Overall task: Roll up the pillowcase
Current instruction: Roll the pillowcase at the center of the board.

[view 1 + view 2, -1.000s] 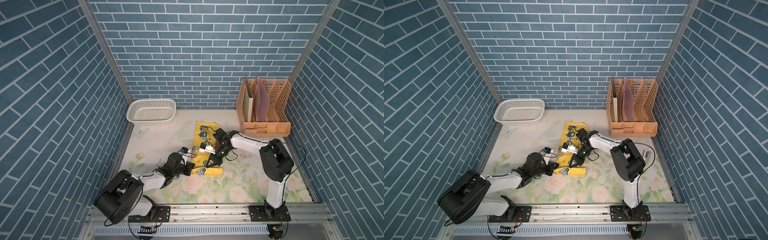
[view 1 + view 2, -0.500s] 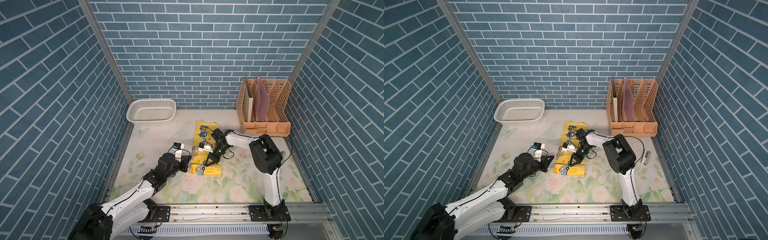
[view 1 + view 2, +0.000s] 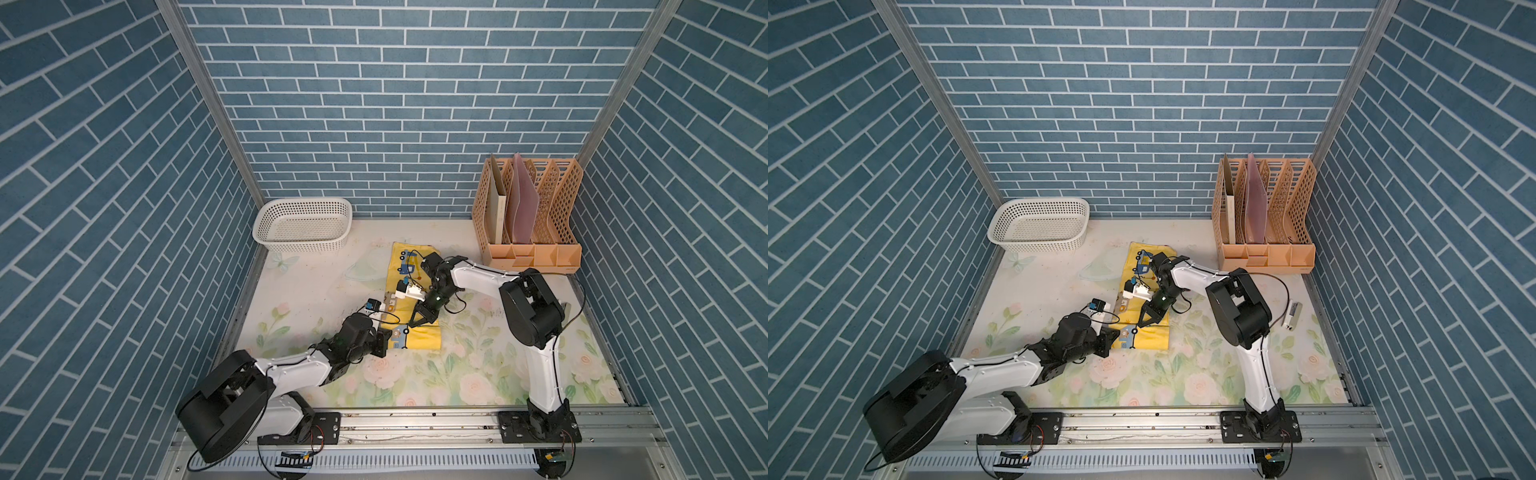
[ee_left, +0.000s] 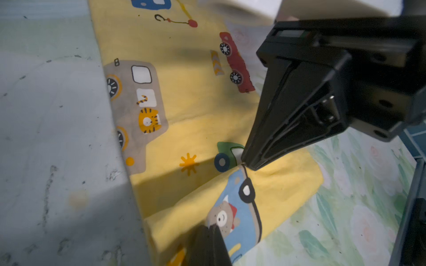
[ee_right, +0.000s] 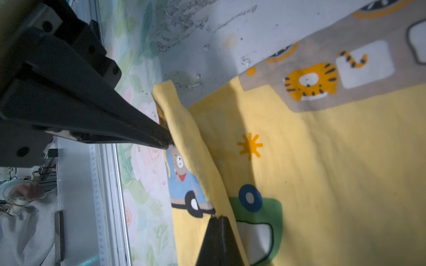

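The yellow pillowcase (image 3: 405, 278) (image 3: 1138, 270), printed with cartoon cars, lies as a long strip down the middle of the table, its near end folded back over itself (image 4: 276, 188) (image 5: 184, 119). My left gripper (image 3: 384, 338) (image 3: 1115, 334) (image 4: 211, 226) is shut on the left corner of that fold. My right gripper (image 3: 414, 325) (image 3: 1142, 324) (image 5: 216, 216) is shut on the fold's edge farther right, and the cloth stands in a raised ridge between the two. Each wrist view shows the other gripper's black fingers (image 4: 265, 142) (image 5: 138, 131) close by.
A white mesh basket (image 3: 301, 226) stands at the back left and an orange file rack (image 3: 532, 224) with folders at the back right. A small grey device (image 3: 1292, 316) lies at the right. The floral table covering (image 3: 457, 374) ends at a metal rail (image 3: 415, 419) in front.
Both grippers stay at the pillowcase's near fold. The left arm is nearly where it was a second ago. The right elbow has shifted left and toward the back.
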